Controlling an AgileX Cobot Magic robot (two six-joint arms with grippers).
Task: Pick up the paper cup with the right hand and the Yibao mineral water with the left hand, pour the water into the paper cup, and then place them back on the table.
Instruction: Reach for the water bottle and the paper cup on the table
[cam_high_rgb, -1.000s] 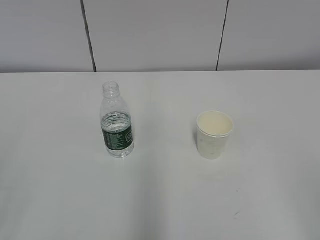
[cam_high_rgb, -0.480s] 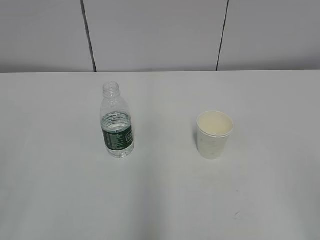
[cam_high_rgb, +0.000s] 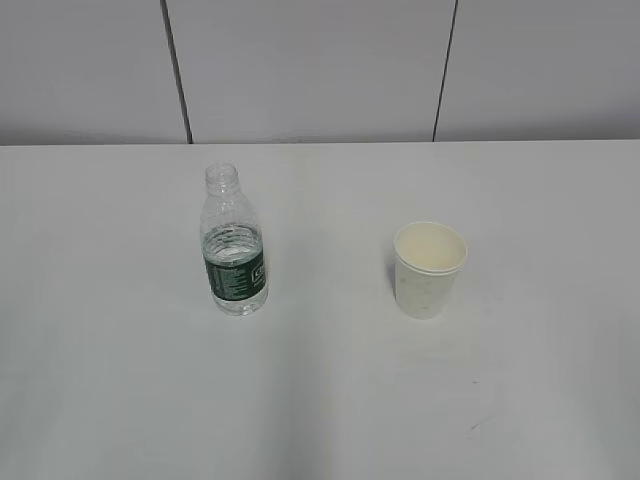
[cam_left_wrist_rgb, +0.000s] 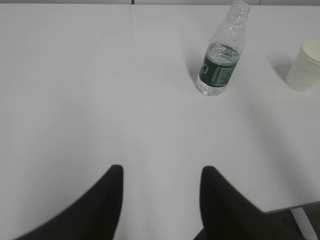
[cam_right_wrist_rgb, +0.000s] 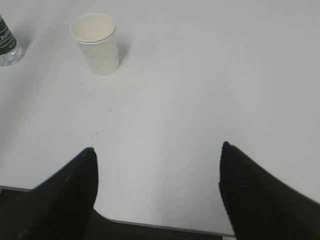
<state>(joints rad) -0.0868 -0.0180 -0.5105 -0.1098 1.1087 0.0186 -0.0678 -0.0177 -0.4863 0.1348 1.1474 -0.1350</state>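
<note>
The Yibao mineral water (cam_high_rgb: 234, 245), a clear capless bottle with a dark green label, stands upright on the white table (cam_high_rgb: 320, 400), left of centre, with water up to about the top of the label. The white paper cup (cam_high_rgb: 429, 268) stands upright to its right. Neither arm shows in the exterior view. In the left wrist view the bottle (cam_left_wrist_rgb: 222, 52) and cup (cam_left_wrist_rgb: 306, 65) stand far ahead and to the right of my open, empty left gripper (cam_left_wrist_rgb: 161, 172). In the right wrist view the cup (cam_right_wrist_rgb: 96, 42) stands ahead and to the left of my open, empty right gripper (cam_right_wrist_rgb: 157, 152), with the bottle (cam_right_wrist_rgb: 7, 46) at the left edge.
A grey panelled wall (cam_high_rgb: 320, 70) rises behind the table. The table's near edge (cam_right_wrist_rgb: 160, 226) runs under my right gripper, and a corner edge (cam_left_wrist_rgb: 292, 207) shows at lower right in the left wrist view. A faint dark scuff (cam_right_wrist_rgb: 99, 132) marks the tabletop.
</note>
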